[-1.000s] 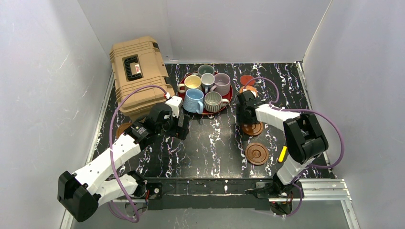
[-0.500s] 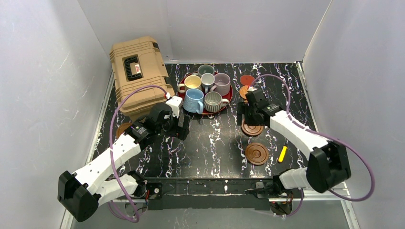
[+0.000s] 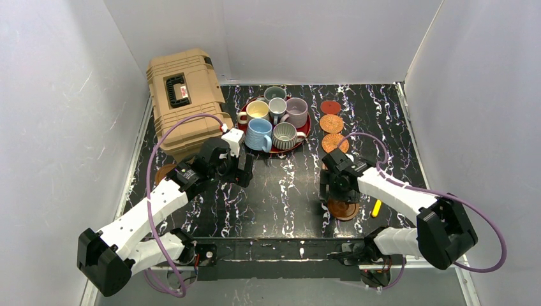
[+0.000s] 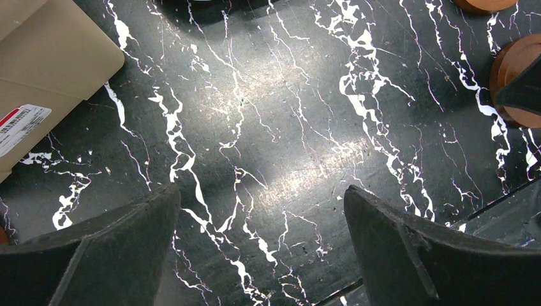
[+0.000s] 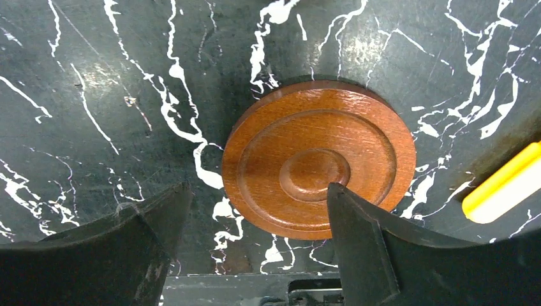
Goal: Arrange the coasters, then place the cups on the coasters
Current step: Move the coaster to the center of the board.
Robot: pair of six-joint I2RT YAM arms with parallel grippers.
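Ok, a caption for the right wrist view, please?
Open right gripper over a ringed brown coaster, yellow object beside it.

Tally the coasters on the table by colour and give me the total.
Dark brown wood coasters: 3
Orange woven coasters: 2
Pinkish-red coaster: 1
Total: 6

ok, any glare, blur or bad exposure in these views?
Left wrist: glare patch on the glossy tabletop, otherwise sharp. Right wrist: wooden coaster crisp, slight sheen; end effector fingers dark, little detail. Top: even light, no blur.
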